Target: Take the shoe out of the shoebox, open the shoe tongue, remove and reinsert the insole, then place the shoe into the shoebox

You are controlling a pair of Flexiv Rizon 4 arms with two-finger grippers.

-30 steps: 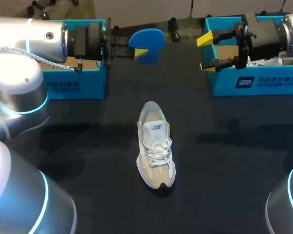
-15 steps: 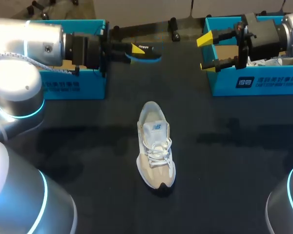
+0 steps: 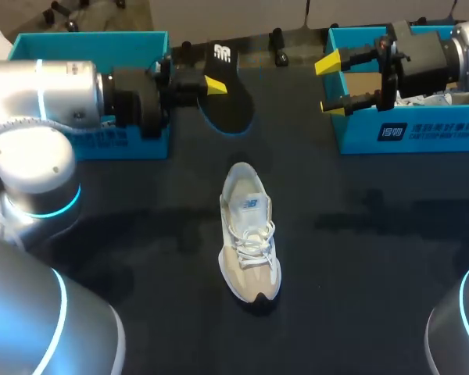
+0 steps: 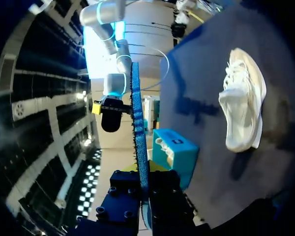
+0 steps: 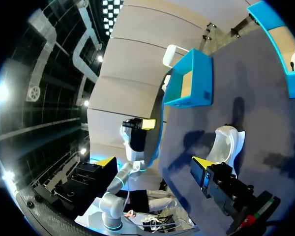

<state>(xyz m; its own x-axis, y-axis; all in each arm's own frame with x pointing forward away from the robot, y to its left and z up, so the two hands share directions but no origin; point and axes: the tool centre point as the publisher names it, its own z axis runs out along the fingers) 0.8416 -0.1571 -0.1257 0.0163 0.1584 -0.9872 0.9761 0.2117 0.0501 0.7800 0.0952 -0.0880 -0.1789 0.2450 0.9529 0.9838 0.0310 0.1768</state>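
Observation:
A white and beige sneaker (image 3: 248, 230) lies on the black table with its toe toward me, tongue and laces up. Its insole (image 3: 231, 101), black on top with a blue edge, hangs above the table behind the shoe. My left gripper (image 3: 209, 84) is shut on the insole's side edge. In the left wrist view the insole (image 4: 137, 128) stands edge-on between the fingers of the left gripper (image 4: 141, 178), with the sneaker (image 4: 243, 113) off to one side. My right gripper (image 3: 332, 84) is open and holds nothing, in front of the right shoebox (image 3: 406, 129). The right wrist view shows the sneaker (image 5: 228, 142) ahead of its fingers.
A second blue shoebox (image 3: 144, 141) stands at the back left, behind my left arm; the same box (image 5: 191, 81) shows in the right wrist view. White paper lies in the right shoebox. Two black posts stand at the table's far edge.
My left wrist has rolled, turning the insole from blue underside up, through edge-on, to black top side up, and the gripper has shifted slightly left. The right arm and the sneaker have not moved.

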